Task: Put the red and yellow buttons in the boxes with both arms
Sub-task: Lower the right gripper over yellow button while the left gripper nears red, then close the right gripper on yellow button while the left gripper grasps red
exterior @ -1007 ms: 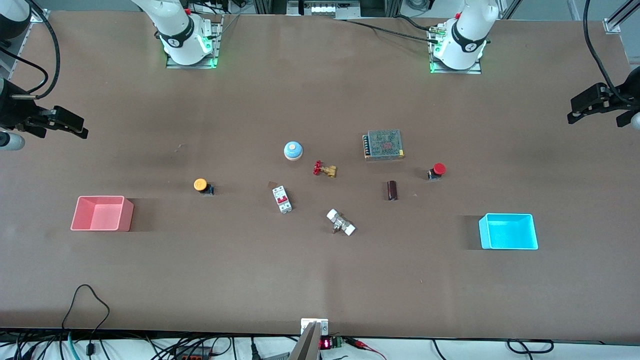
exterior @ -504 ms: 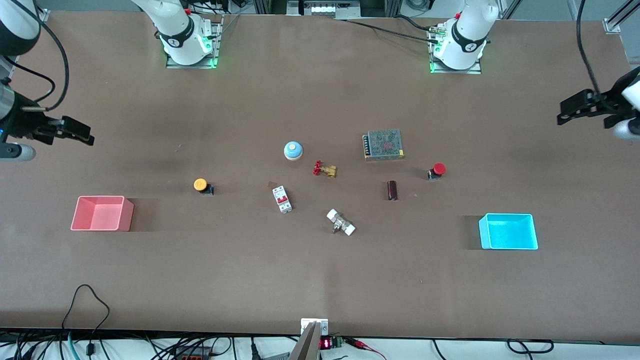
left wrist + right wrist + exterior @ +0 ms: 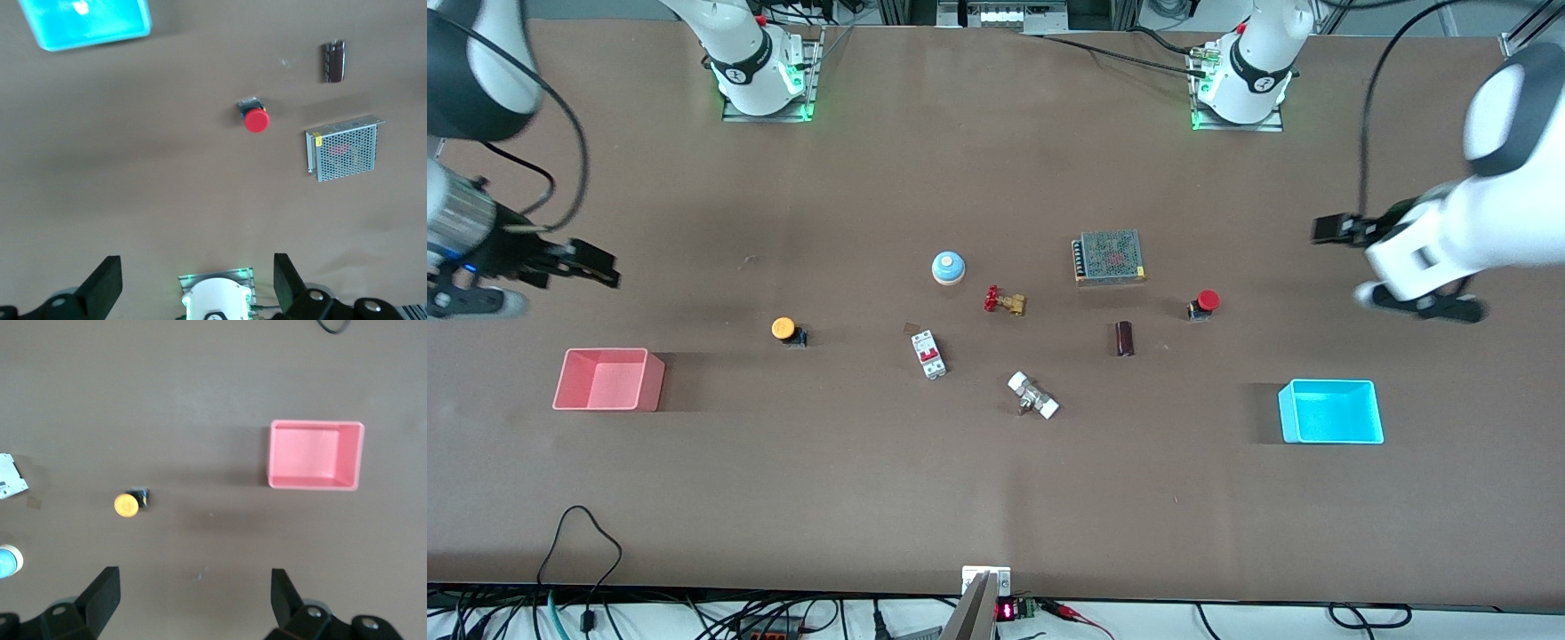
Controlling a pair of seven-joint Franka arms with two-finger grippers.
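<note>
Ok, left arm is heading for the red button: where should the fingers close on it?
The red button stands upright on the bare table, its cap on top. Probably come straight down with the open left gripper and close on the small dark block body, across its flat sides; the round cap would likely slip.

Two buttons sit on the table, well apart, one toward each arm's end. Nearer the front camera than each, farther out toward that end, a box. Between the buttons: valve, breaker, power supply.
</note>
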